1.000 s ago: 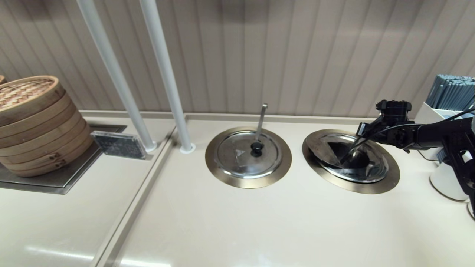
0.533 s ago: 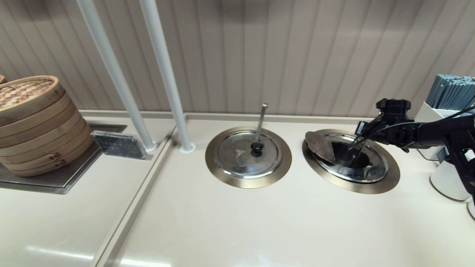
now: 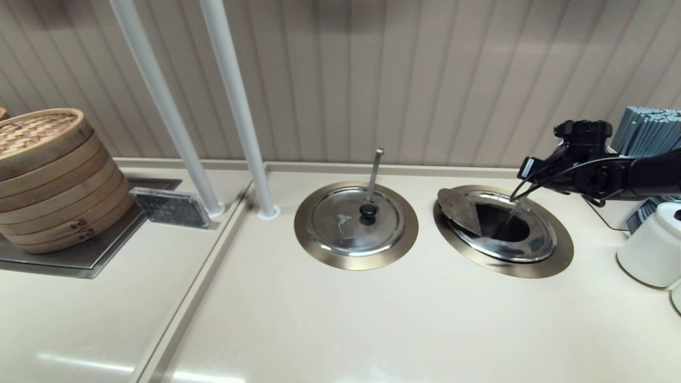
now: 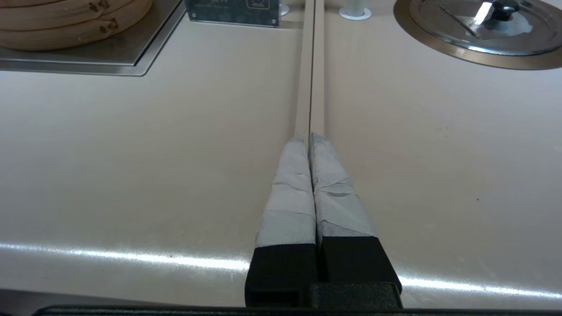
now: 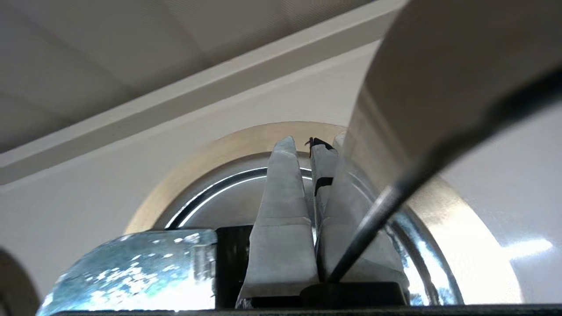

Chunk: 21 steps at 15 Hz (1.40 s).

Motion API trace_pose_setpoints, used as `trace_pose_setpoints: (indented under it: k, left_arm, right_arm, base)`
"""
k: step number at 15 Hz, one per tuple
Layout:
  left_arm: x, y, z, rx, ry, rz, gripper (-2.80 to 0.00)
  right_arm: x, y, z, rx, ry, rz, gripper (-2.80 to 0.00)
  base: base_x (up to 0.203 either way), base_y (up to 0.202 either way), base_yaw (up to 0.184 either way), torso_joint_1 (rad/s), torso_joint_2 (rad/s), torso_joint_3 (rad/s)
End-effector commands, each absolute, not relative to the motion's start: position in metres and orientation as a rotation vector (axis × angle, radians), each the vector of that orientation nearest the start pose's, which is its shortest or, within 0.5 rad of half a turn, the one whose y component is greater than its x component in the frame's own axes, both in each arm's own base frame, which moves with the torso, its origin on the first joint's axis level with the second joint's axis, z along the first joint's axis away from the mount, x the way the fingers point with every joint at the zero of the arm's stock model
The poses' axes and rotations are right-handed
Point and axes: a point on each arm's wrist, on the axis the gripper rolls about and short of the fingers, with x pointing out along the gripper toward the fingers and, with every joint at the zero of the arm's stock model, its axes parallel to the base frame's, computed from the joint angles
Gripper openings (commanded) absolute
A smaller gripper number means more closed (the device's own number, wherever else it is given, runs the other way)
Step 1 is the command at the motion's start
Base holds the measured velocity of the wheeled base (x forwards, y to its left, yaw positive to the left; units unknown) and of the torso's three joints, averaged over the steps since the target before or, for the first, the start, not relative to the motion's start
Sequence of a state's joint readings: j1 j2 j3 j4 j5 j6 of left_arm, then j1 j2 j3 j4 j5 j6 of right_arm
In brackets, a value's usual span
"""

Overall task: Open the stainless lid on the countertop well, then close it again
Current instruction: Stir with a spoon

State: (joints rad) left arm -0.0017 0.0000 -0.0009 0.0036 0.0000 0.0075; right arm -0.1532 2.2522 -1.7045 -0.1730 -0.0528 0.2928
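Note:
The countertop well (image 3: 553,255) with its brass ring sits at the right of the counter. A grey flap of the stainless lid (image 3: 458,208) stands tilted at the well's left side, over the ring. A dark opening shows beside it, and the rest of the lid shines. Its knob is hidden. The slanted ladle handle (image 3: 515,208) rises from the opening. My right gripper (image 3: 524,170) hovers above the well's far right edge, shut on the ladle handle. From the right wrist I see its fingertips (image 5: 285,149) over the lid (image 5: 228,206) and ring (image 5: 210,153). My left gripper (image 4: 309,138) rests shut over the counter seam.
A second brass-ringed well with a closed lid (image 3: 355,223) and a thin upright ladle lies left of the first. Two white poles (image 3: 239,117) rise behind. Bamboo steamers (image 3: 50,175) stand far left. A white cup (image 3: 652,244) and a chopstick holder (image 3: 646,130) crowd the right edge.
The right gripper rose from the lid and drew back to the right. The lid's left flap tipped up and outward over the ring, and a dark opening now shows.

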Motion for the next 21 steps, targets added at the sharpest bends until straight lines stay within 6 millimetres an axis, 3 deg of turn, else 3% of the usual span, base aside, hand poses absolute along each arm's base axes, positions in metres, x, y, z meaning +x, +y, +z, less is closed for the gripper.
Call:
trace_pose_setpoints:
  k: [1, 5, 8, 15, 18, 21]
  left_arm:
    - [-0.023, 0.0, 0.076, 0.008, 0.002, -0.002, -2.8]
    - [-0.023, 0.0, 0.076, 0.008, 0.002, -0.002, -2.8]
    - [-0.023, 0.0, 0.076, 0.008, 0.002, -0.002, -2.8]
    - [-0.023, 0.0, 0.075, 0.008, 0.002, -0.002, -2.8]
    - [-0.023, 0.0, 0.075, 0.008, 0.002, -0.002, -2.8]
    - [-0.023, 0.0, 0.075, 0.008, 0.003, -0.002, -2.8]
  right_arm:
    - [0.449, -0.056, 0.205, 0.308, 0.284, -0.201, -2.8]
    - [0.444, -0.04, 0.218, 0.298, 0.26, -0.161, -2.8]
    - [0.427, -0.033, 0.228, 0.279, 0.265, -0.138, -2.8]
    - [0.381, -0.044, 0.231, 0.048, 0.331, -0.109, -2.8]
    - [0.384, -0.057, 0.225, 0.012, 0.346, -0.135, -2.8]
    - [0.4, -0.064, 0.214, 0.001, 0.338, -0.148, -2.8]
  base:
    - [0.0, 0.0, 0.0, 0.0, 0.0, 0.0]
    - [0.0, 0.0, 0.0, 0.0, 0.0, 0.0]
    - [0.0, 0.0, 0.0, 0.0, 0.0, 0.0]
    - [0.0, 0.0, 0.0, 0.0, 0.0, 0.0]
    - [0.0, 0.0, 0.0, 0.0, 0.0, 0.0]
    - [0.0, 0.0, 0.0, 0.0, 0.0, 0.0]
